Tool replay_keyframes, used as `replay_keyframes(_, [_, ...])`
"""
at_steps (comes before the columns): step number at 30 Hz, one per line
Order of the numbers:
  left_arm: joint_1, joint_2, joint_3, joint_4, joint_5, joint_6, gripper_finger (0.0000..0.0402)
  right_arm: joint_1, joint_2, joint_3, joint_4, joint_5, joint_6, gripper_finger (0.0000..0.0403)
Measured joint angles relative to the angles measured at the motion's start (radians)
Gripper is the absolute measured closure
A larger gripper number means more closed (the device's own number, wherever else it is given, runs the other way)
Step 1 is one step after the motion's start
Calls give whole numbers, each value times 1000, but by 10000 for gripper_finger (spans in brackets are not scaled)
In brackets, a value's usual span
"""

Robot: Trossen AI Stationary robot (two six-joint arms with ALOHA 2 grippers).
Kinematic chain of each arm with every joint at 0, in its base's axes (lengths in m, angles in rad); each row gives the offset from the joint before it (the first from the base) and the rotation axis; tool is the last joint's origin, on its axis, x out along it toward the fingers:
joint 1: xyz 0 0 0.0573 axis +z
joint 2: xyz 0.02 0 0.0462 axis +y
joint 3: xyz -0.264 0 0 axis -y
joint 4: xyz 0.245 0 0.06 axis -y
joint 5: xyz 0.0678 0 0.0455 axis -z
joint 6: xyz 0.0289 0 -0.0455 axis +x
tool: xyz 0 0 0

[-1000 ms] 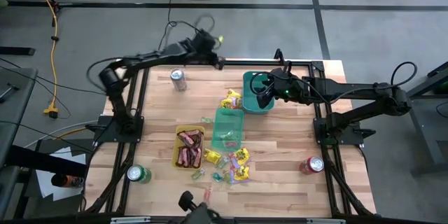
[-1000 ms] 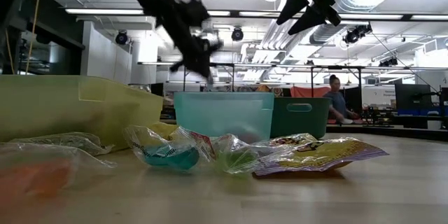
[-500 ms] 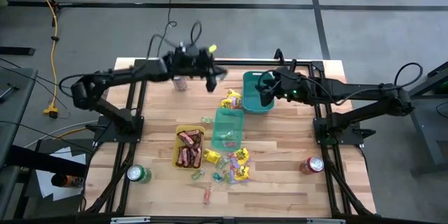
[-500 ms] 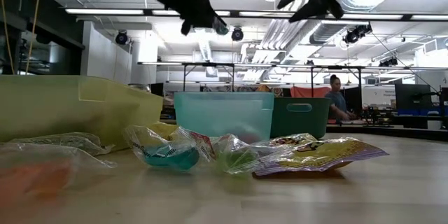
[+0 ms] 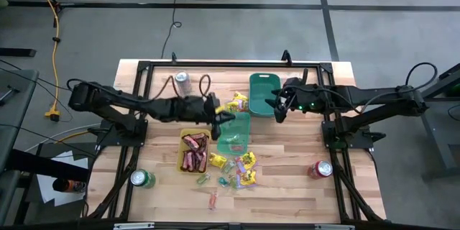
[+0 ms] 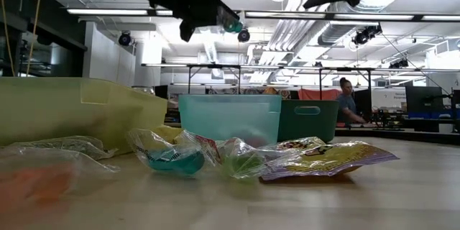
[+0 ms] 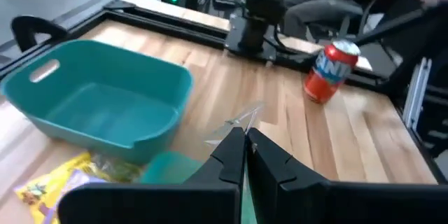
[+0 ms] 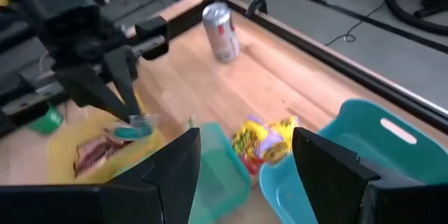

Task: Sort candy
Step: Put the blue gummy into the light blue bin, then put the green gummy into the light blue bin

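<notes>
My left gripper (image 5: 220, 116) is shut on a small teal candy in a clear wrapper (image 8: 131, 131) and hovers over the far-left part of the pale teal tray (image 5: 234, 133). The gripper and candy also show high in the low view (image 6: 231, 25). My right gripper (image 5: 277, 108) is open and empty at the near right corner of the dark teal tray (image 5: 261, 84). Dark red-brown bars (image 5: 193, 151) lie in the yellow tray (image 5: 181, 146). Loose candy (image 5: 238, 169) lies on the table near that tray. Yellow packets (image 5: 237, 103) lie between the two teal trays. My left gripper pinches the teal candy's clear wrapper (image 7: 241, 119) between its two fingertips. The wrapper's end sticks out past the tips. The fingers slant downward from the table's left side. The candy hangs at the tips, lifted clear above the pale teal tray.
A silver can (image 5: 182, 80) stands at the far left, a green can (image 5: 141, 179) at the near left and a red can (image 5: 320, 169) at the near right. Black frame rails (image 5: 215, 64) run along the table's edges. A person (image 6: 345, 100) is far behind the table.
My left gripper, shut on the teal candy, has swept from the table's far edge toward the near edge, ending over the pale teal tray. My right gripper has shifted a little toward the near edge, off the dark teal tray, still open.
</notes>
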Motion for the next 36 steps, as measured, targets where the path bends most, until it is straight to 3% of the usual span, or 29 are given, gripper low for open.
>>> replay_keyframes(10, [-57, 7, 0, -16, -100, -15, 385, 46, 0, 0, -36, -26, -26, 181])
replay_keyframes(22, [-57, 7, 0, -119, -77, -44, 232, 58, 0, 0, -28, -18, 70, 181])
replay_keyframes(29, [-57, -19, 15, -150, -13, -13, 181, 58, 2, 0, 30, -27, 139, 181])
replay_keyframes(32, [-52, -77, 51, -211, -12, 50, 179, 58, 15, 0, 129, -116, 141, 181])
replay_keyframes(36, [-30, -183, 67, -234, -20, 103, 179, 77, 76, 0, 326, -330, 142, 181])
